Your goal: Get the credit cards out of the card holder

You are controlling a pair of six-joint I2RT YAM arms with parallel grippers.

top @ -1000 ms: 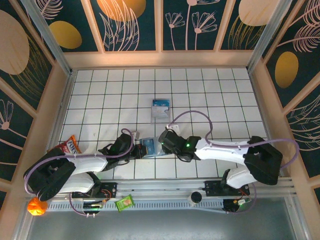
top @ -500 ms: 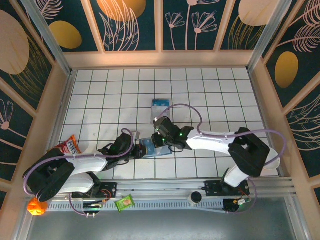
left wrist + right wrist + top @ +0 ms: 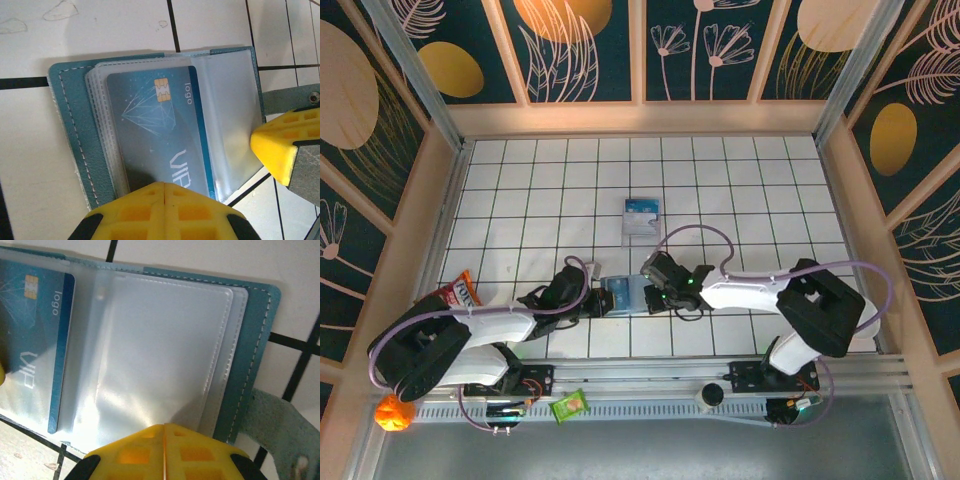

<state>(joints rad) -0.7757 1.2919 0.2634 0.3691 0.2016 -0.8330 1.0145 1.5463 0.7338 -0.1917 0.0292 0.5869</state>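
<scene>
A clear case (image 3: 641,216), snack bag (image 3: 461,291), green packet (image 3: 570,405) and round orange object (image 3: 392,412) lie apart.

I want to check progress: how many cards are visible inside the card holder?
1: a blue card in the top sleeve of the card holder, on its left panel; sleeves beneath may hide more.

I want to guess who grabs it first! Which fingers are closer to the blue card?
Left. The left fingers sit shut right at the edge of the blue card; the right fingers are shut over the empty clear pocket beside it.
</scene>
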